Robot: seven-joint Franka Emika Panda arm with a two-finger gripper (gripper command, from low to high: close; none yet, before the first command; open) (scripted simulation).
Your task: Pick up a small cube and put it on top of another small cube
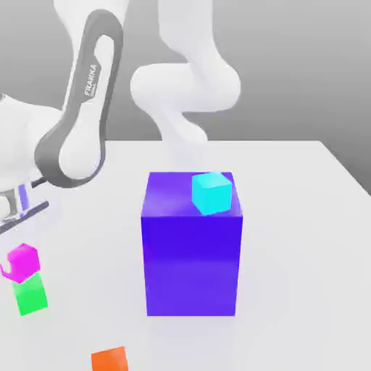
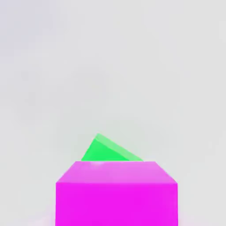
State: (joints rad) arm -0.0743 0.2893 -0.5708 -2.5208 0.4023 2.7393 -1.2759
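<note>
The small cube [image 1: 23, 261] is bright magenta and sits at the exterior view's left edge, slightly tilted. It is held above another small cube [image 1: 31, 296], the green one, with a gap between them. My gripper [image 1: 14, 246] comes down from the white hand at the left edge and is shut on the magenta cube. In the hand view the magenta small cube [image 2: 117, 194] is large and close. A corner of the green cube [image 2: 106, 151] shows just beyond it. The magenta cube is lifted.
A big blue-purple block [image 1: 192, 253] stands mid-table with a cyan cube [image 1: 211, 193] on its top. An orange cube [image 1: 109, 359] lies near the front edge. The arm's links [image 1: 80, 123] rise at the back left.
</note>
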